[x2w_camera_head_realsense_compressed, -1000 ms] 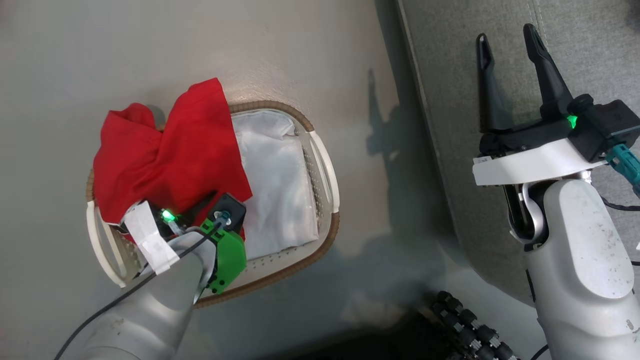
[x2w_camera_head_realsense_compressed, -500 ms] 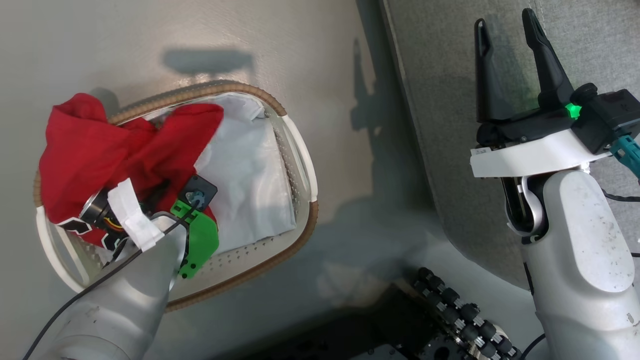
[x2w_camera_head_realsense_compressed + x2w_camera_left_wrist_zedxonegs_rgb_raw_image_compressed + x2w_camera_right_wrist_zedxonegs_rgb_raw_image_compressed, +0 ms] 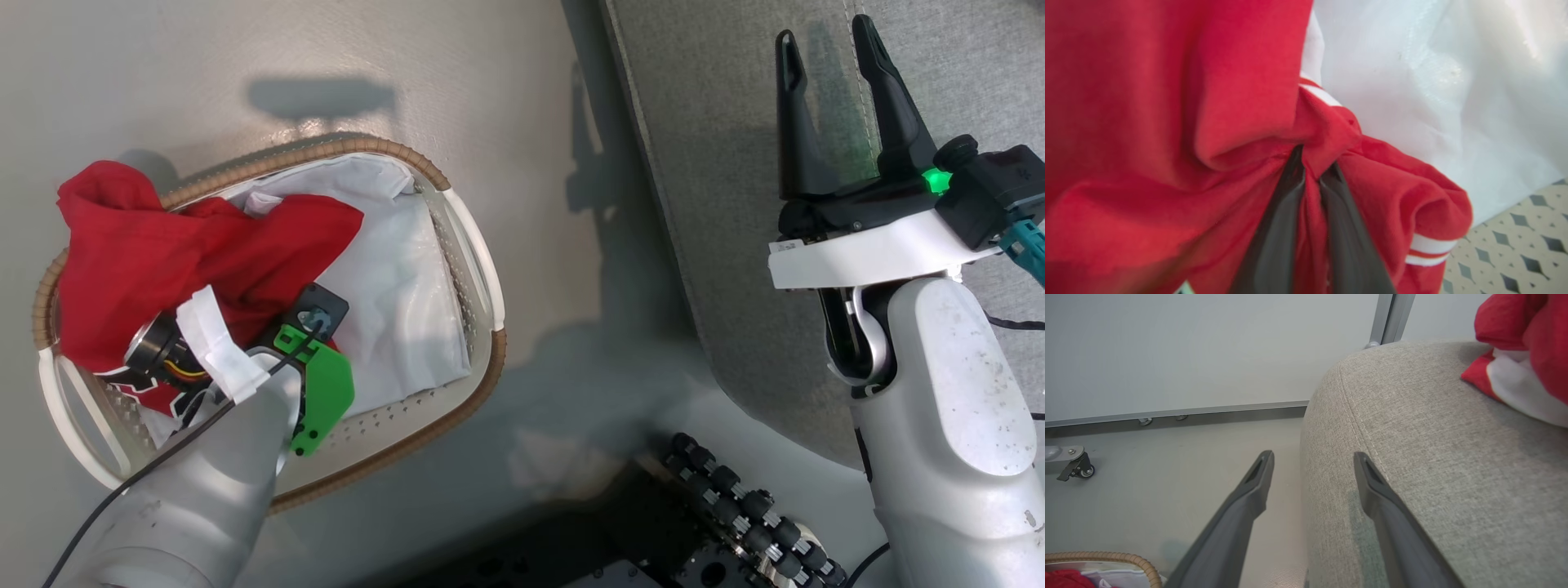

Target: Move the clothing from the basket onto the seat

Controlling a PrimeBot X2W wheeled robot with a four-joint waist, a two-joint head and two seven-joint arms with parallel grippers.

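The left hand (image 3: pixel 1312 163) is now clenched. Its fingers, spread a second ago, are pinched on a fold of the red jersey (image 3: pixel 163 245), which is still bunched in the laundry basket (image 3: pixel 478 253) over the white liner (image 3: pixel 400 269). The grasp is judged made, so lifting should be next. The right hand (image 3: pixel 824 37) is held released above the grey sofa (image 3: pixel 718 180), where another red garment (image 3: pixel 1527 330) is already laid.
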